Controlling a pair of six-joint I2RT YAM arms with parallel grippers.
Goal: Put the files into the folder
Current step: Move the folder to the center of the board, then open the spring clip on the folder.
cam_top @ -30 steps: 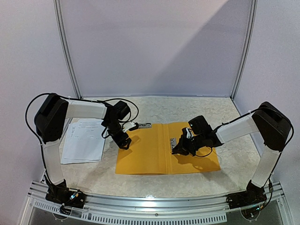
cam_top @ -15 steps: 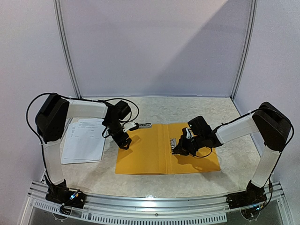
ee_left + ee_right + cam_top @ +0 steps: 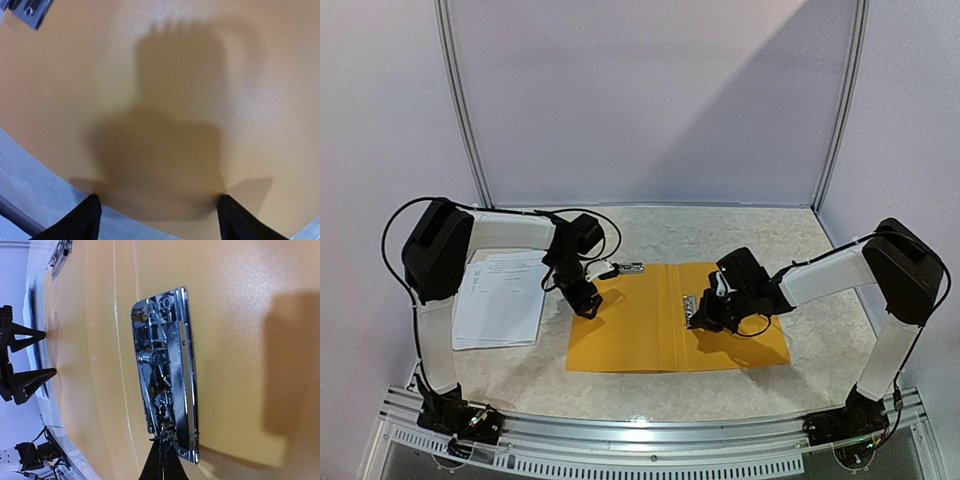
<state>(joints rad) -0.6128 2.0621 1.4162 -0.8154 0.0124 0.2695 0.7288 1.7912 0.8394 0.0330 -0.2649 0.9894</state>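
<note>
The pale speckled surface point(image 3: 650, 385) carries everything. Largest on it is the folder point(image 3: 630, 335), lying open and flat near the middle, orange-yellow, with its spine fold running front to back. It looks like thin stiff plastic: light, smooth and probably slippery, likely to slide if pushed from the side, and best pinned flat or taken by an edge.

To its left, well apart from the open leaves, the files point(image 3: 503, 298) lie in a loose stack partly under the left arm's elbow. They look light and floppy, apt to fan out or sag if lifted by one corner; a pinch on the edge nearest the folder, or a slide across the surface, seems the safer hold, and the sheets would have to be taken together.

The metal clip point(image 3: 167, 372) sits on the right leaf just beside the spine fold, chromed and rigid, seemingly the one sprung part that needs real force. A second small metal piece point(image 3: 626, 268) lies at the folder's far left corner.

The left tool point(image 3: 157, 215) stands wide apart over the folder's left edge, its fingertips point(image 3: 82, 220) low at that edge with nothing between them; I cannot tell whether they touch the plastic. The right tool point(image 3: 162, 460) is closed tight, its tips meeting at the near end of the clip, apparently touching or pressing it rather than holding anything.
</note>
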